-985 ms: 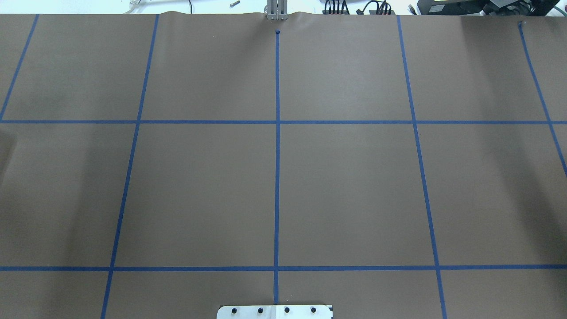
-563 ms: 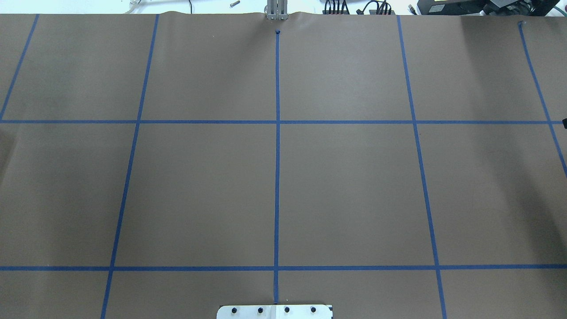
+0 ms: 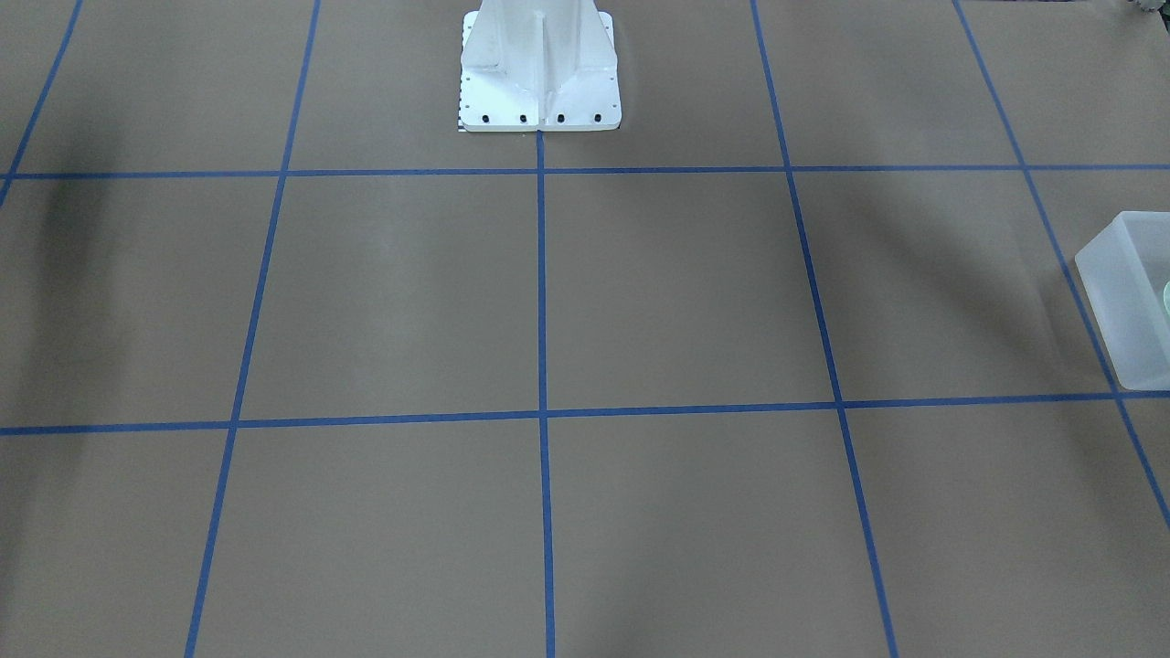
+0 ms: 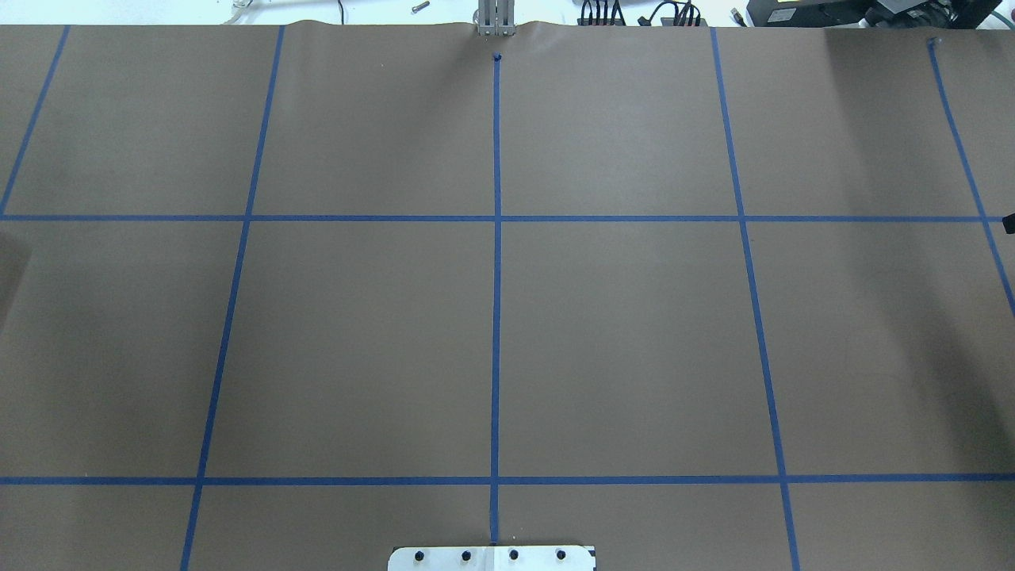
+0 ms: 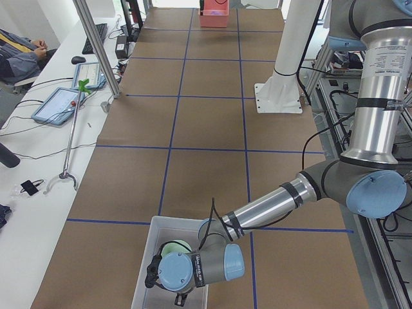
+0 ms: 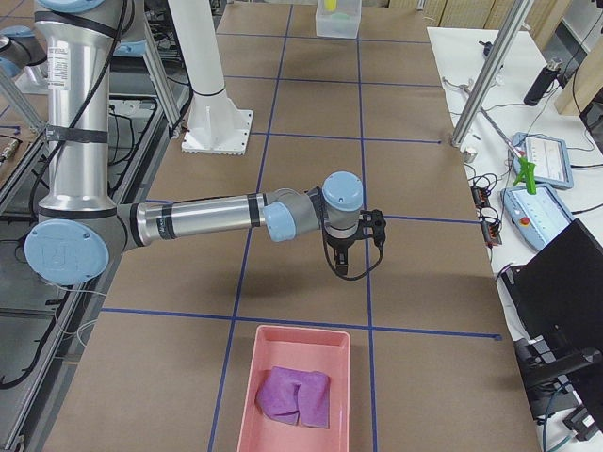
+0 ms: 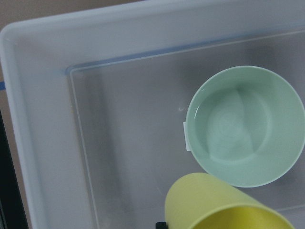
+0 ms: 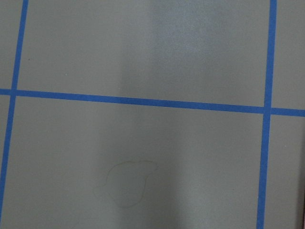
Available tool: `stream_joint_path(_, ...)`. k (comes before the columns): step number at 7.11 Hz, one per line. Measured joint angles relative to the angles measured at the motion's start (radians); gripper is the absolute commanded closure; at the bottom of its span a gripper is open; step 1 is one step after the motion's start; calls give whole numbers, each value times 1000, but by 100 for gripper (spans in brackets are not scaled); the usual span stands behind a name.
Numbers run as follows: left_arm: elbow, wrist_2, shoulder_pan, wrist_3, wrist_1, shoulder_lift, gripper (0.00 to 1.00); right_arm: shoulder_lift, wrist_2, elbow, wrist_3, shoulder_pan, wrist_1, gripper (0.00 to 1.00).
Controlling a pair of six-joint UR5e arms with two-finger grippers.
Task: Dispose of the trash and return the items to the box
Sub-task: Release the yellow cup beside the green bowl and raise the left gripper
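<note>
The frosted-white box (image 5: 148, 257) stands at the table's left end; it also shows in the front-facing view (image 3: 1129, 302). The mint-green bowl (image 7: 245, 126) sits upright inside it, also visible from the left (image 5: 172, 248). A yellow cup (image 7: 214, 205) lies tilted close under the left wrist camera, over the box floor. My left gripper (image 5: 154, 273) hangs over the box; I cannot tell whether it is open or shut. My right gripper (image 6: 341, 264) points down above bare paper near the table's right end; its jaws are hidden too.
A pink tray (image 6: 294, 395) with a purple cloth (image 6: 294, 395) in it sits at the right end. The white robot base (image 3: 539, 73) stands at the near middle edge. Aluminium posts (image 6: 490, 66) and the operators' desk line the far side.
A small black tip of the right arm has come into the overhead view at its right edge. Nothing else on the table has moved.
</note>
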Motion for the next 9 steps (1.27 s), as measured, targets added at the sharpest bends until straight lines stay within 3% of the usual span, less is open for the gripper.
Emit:
stream_joint_path(4, 146, 1, 1, -66, -68, -64, 100, 1, 1, 0, 0, -2, 0, 0)
stream_joint_path(6, 179, 2, 2, -94, -111, -72, 73, 2, 1, 1, 1, -2, 0, 0)
stream_joint_path(7, 185, 3, 2, -98, -116, -72, 47, 2, 1, 1, 1, -2, 0, 0)
stream_joint_path(8, 190, 3, 2, -99, -118, -72, 30, 2, 1, 1, 1, -2, 0, 0)
stream_joint_path(9, 190, 3, 2, -99, -119, -73, 22, 2, 1, 0, 1, -2, 0, 0)
